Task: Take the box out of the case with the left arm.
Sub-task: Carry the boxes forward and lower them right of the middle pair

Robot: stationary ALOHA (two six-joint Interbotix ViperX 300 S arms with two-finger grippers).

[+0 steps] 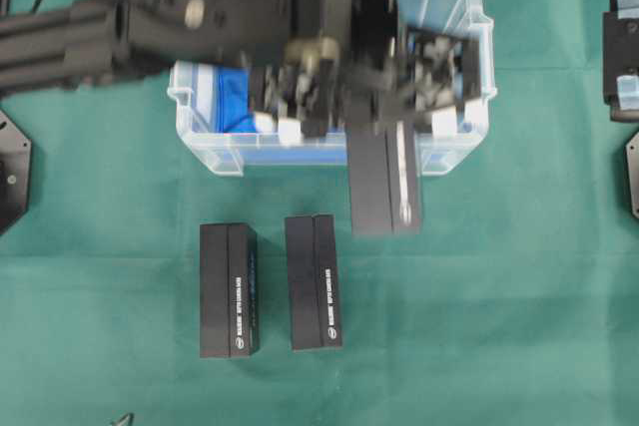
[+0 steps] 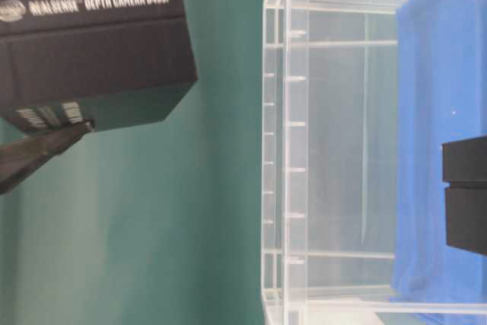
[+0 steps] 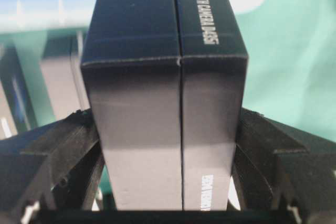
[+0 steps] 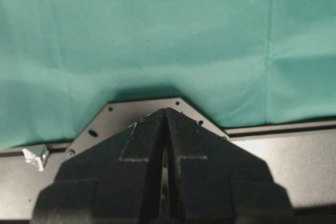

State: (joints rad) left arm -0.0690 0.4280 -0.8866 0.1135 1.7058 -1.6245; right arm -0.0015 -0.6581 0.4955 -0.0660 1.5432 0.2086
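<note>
The left pincer (image 3: 168,182) is clamped across the short sides of one black box (image 1: 384,182), held above the front rim of the case (image 1: 454,7). The box's long axis points away from the case toward the green worktop (image 1: 499,326). Two similar boxes (image 1: 228,289) lie side by side on the worktop, near the held box. The right pincer (image 4: 165,124) is parked well apart, jaws together

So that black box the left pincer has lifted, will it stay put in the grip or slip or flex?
The black box probably stays stiff: its edges look straight and unbowed between the left pincer fingers. Its smooth, faintly glossy sides could slip somewhat. Gripped near one end with most of its length hanging free, it may pivot if jolted.
</note>
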